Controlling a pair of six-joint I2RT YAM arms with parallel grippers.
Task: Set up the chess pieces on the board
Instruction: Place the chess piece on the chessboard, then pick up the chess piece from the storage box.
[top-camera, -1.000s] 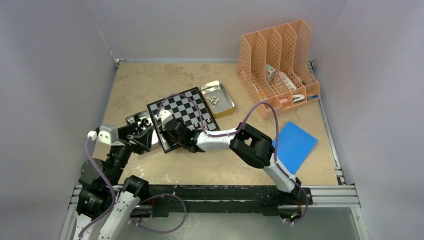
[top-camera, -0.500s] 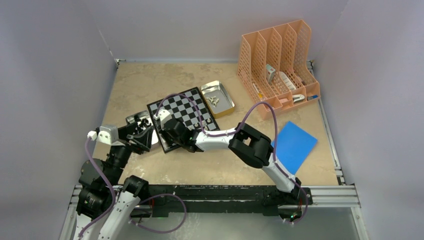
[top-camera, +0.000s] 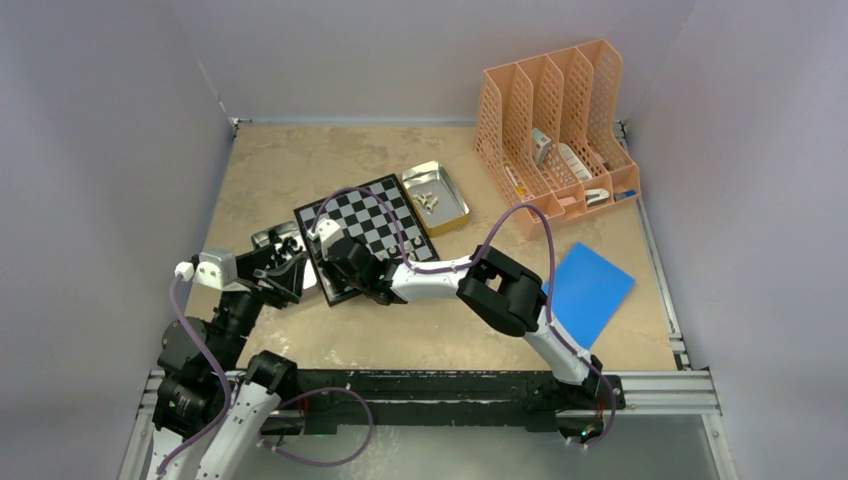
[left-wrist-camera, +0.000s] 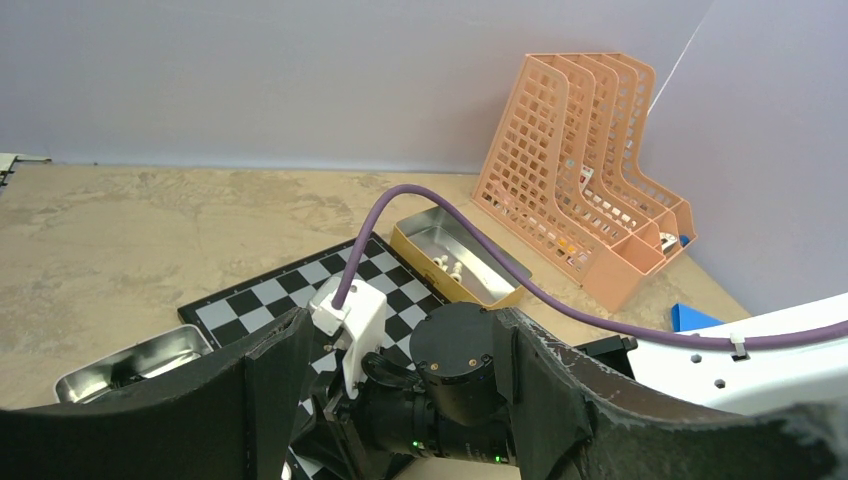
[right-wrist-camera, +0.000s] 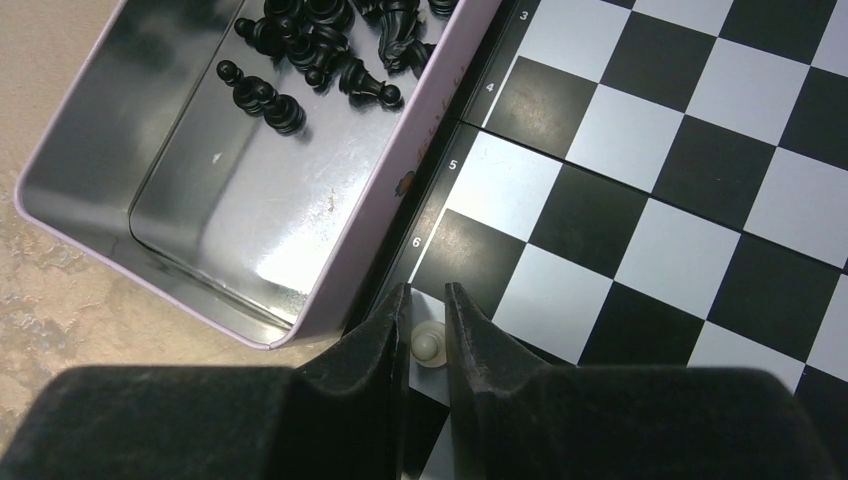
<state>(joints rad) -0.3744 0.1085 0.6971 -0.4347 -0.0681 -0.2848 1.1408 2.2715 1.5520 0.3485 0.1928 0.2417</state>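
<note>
The board (top-camera: 370, 225) lies mid-table, tilted. In the right wrist view my right gripper (right-wrist-camera: 427, 300) is slightly open around a pale pawn (right-wrist-camera: 428, 343) that stands on a white edge square of the board (right-wrist-camera: 650, 200), one square past the number 6. In the top view the right gripper (top-camera: 350, 280) is over the board's near left corner. Black chess pieces (right-wrist-camera: 320, 50) lie in a silver tin (right-wrist-camera: 100, 200) against the board's edge. My left gripper (top-camera: 285, 270) is open and empty, just left of the board; its jaws frame the right arm's wrist (left-wrist-camera: 455, 350).
A gold tin (top-camera: 436, 195) with a few pale pieces sits at the board's far right corner. An orange file rack (top-camera: 550, 140) stands at the back right. A blue sheet (top-camera: 590, 290) lies at the right. The right arm's purple cable (top-camera: 520, 215) arcs over the board.
The right arm's wrist has shifted very slightly over the board's near left corner. The left arm has not moved.
</note>
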